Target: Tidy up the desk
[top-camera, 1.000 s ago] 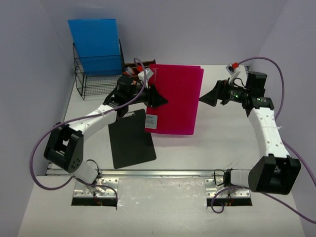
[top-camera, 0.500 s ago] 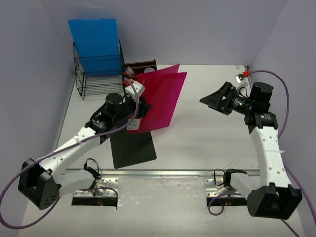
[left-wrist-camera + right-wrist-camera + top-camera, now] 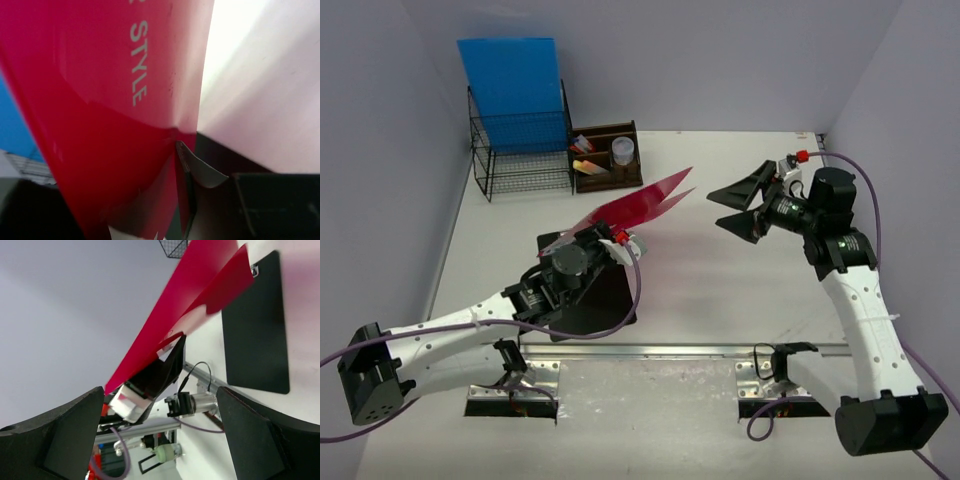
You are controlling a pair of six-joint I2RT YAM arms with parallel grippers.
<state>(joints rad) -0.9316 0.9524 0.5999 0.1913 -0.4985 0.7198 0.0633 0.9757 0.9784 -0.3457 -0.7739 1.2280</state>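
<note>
A red plastic folder point(image 3: 642, 199) hangs tilted above the desk point(image 3: 740, 290), its two leaves parted at the far end. My left gripper point(image 3: 614, 238) is shut on the folder's near edge. In the left wrist view the folder point(image 3: 110, 100) fills much of the frame, and one of the fingers point(image 3: 200, 170) presses on its edge. To the right of the folder, apart from it, my right gripper point(image 3: 740, 206) is open and points at it. The right wrist view shows the folder point(image 3: 185, 315) beyond the wide-spread fingers point(image 3: 60, 435), which hold nothing.
A black clipboard point(image 3: 605, 305) lies flat under the left arm, also seen in the right wrist view point(image 3: 260, 325). At the back left a black wire rack point(image 3: 520, 160) holds a blue folder point(image 3: 510, 80). A brown wooden organizer point(image 3: 605, 157) stands beside the rack.
The left arm has drawn back toward the near edge and turned the red folder from broadside to nearly edge-on. The right gripper has swung left toward the folder, still open.
</note>
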